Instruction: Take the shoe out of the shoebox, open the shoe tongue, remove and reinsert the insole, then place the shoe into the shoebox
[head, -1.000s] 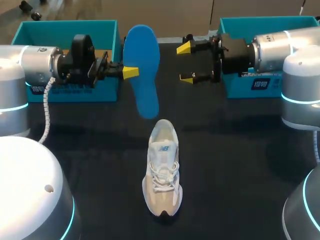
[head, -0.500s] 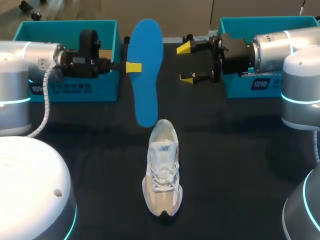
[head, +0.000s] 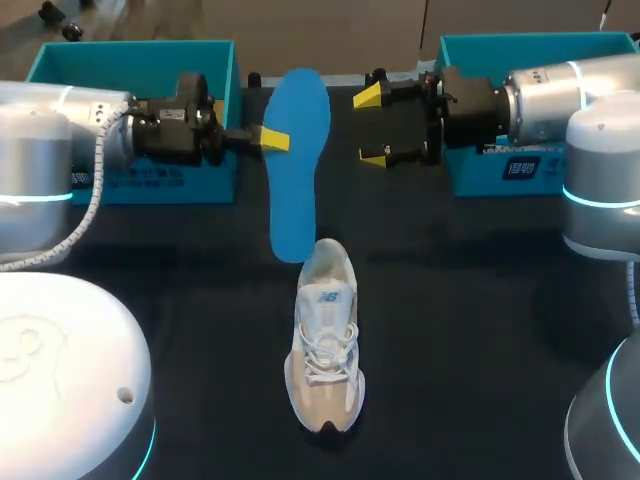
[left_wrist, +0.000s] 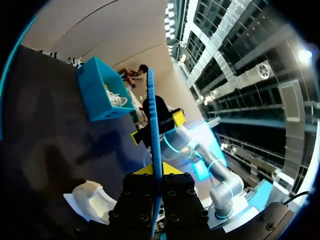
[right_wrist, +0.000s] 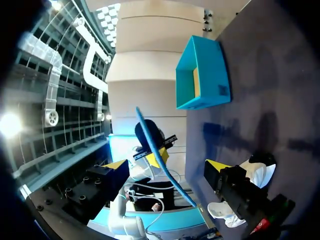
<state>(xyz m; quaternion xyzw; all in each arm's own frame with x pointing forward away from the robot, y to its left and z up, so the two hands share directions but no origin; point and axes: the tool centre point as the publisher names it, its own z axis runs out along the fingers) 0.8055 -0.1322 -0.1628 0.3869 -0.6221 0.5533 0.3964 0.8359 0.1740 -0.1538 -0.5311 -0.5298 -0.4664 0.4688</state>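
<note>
The blue insole (head: 298, 190) is clamped edgewise between the yellow tips of the left gripper (head: 274, 139) and held above the table (head: 480, 300). Its lower end is at 12 o'clock of the white shoe (head: 325, 340). The shoe is laid on the table, toe towards 6 o'clock, and the right gripper (head: 374, 126) is spread wide at the shoe's 1 o'clock.

Table (head: 480, 300), black-covered. On it:
- sneaker (head: 325, 345), white and beige, upright on its sole, near the middle, toe toward the near edge
- left shoebox (head: 150, 185), teal, open, far side
- right shoebox (head: 475, 175), teal, open, far side, well apart from the first
</note>
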